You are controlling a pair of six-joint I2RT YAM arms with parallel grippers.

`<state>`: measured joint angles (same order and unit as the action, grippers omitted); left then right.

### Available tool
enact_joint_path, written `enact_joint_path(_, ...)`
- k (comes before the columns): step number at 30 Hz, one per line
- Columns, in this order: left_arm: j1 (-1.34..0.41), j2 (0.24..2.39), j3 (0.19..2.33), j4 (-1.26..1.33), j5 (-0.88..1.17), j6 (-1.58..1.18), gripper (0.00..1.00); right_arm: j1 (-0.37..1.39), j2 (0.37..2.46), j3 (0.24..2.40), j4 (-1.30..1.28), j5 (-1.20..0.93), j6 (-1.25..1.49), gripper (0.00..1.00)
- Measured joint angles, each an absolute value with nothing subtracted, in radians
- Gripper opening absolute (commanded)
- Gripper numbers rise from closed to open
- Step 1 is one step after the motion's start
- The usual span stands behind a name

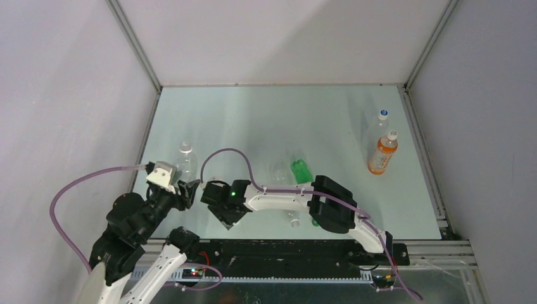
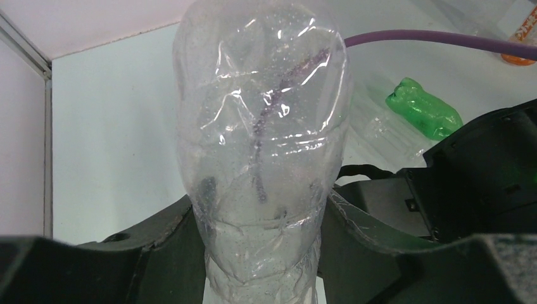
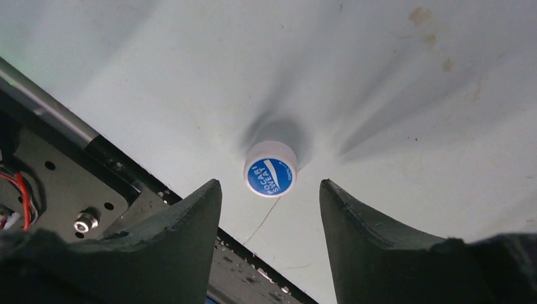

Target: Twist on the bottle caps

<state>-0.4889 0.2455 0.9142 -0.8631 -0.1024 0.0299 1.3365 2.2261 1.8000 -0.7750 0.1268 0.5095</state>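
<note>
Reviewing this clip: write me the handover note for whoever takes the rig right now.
Left hand: shut on the clear bottle.
Right hand: open, poised over the white-and-blue cap, which lies on the table near the front edge, untouched.
Orange bottle at far right stands capped. Green bottle lies mid-table.
Left to do: grasp this cap and screw it on. I cannot surely locate the other caps.
</note>
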Motion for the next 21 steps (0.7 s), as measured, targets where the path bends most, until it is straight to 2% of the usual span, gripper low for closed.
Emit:
enact_joint_path(4,-0.489,0.245,0.914,-0.878,-0.099,0.025,0.56,1.336,2.256,1.827,-0.789,0.126,0.516,0.51)
enact_joint_path(10,-0.489,0.246,0.914,-0.880,-0.082,0.024,0.56,1.335,2.281,1.835,-0.801,0.128,0.525,0.46)
enact_joint_path(19,-0.489,0.263,0.914,-0.882,-0.060,0.024,0.56,1.330,2.282,1.836,-0.797,0.124,0.536,0.44)
enact_joint_path(21,-0.489,0.273,0.914,-0.883,-0.051,0.024,0.57,1.328,2.282,1.836,-0.795,0.123,0.536,0.39)
